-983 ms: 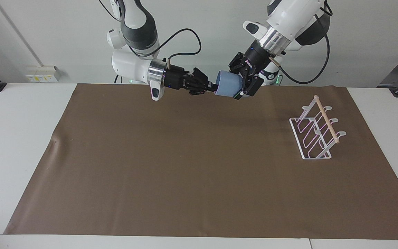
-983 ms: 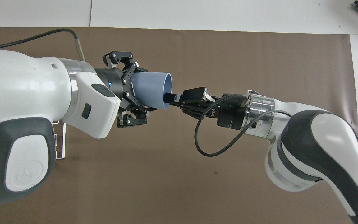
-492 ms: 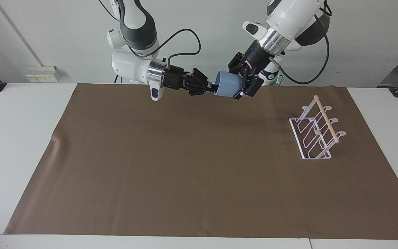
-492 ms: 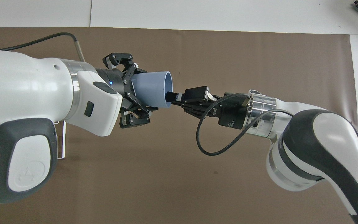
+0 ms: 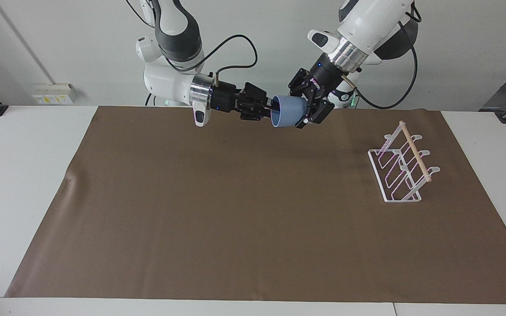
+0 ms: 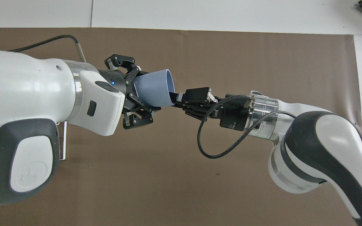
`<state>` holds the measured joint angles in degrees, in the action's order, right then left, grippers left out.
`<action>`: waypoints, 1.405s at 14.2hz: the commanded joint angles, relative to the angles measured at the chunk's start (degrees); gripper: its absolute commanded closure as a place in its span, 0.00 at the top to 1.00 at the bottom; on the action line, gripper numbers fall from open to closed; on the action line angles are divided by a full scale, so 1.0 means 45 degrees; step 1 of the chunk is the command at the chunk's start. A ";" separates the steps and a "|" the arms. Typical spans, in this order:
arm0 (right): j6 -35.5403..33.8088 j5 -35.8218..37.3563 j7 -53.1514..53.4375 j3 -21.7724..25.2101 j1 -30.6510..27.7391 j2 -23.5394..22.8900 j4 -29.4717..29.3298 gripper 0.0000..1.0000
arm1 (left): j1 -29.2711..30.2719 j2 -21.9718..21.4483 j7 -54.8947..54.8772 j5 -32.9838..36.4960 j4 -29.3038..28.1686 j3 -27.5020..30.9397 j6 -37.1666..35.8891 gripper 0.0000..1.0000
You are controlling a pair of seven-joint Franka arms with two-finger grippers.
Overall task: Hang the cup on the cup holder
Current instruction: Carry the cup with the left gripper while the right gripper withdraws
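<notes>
The light-blue cup [image 5: 289,112] [image 6: 154,89] hangs on its side in the air over the middle of the brown mat. My left gripper [image 5: 300,107] [image 6: 141,91] is shut on its narrow bottom end. The cup's open mouth faces my right gripper [image 5: 269,107] [image 6: 176,98], whose tip sits just inside the rim. The white wire cup holder [image 5: 400,169] with its wooden dowel stands on the mat toward the left arm's end. In the overhead view only a bit of the cup holder's wire [image 6: 63,141] shows from under the left arm.
A brown mat [image 5: 235,219] covers most of the white table [image 5: 24,175]. A black cable [image 6: 206,147] loops from the right wrist.
The left gripper has closed tighter on the cup's bottom end, and the cup has tilted. The right gripper's tip still sits just inside the mouth.
</notes>
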<state>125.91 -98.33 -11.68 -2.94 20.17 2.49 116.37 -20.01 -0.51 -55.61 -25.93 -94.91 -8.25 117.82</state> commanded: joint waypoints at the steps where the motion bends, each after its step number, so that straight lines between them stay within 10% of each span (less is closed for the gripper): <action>1: -0.0030 -0.0161 0.0349 -0.0012 -0.0107 0.0248 0.0117 0.88 | -0.0182 -0.0119 0.0248 -0.0057 -0.0314 0.0094 0.0206 0.00; 5: 0.0009 0.2271 0.0799 0.0047 -0.0535 0.0229 0.0078 1.00 | 0.0129 -0.0237 0.0756 0.0098 -0.0686 0.0250 -0.0068 0.00; 18: -0.0263 2.0100 0.4076 0.0106 -0.2900 0.0326 -0.0390 1.00 | 0.1576 -0.0297 0.2299 0.9407 -0.1682 0.0231 -0.3738 0.00; 20: -0.1273 2.0951 0.4664 0.0125 -0.2900 0.0463 -0.1011 1.00 | 0.1497 0.0091 0.2318 1.0718 -0.1741 0.0211 -0.4596 0.00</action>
<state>124.57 -8.10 6.84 -2.07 7.66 3.29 114.21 -13.16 -0.74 -45.94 17.41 -101.62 -6.75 99.96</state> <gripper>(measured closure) 0.000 0.185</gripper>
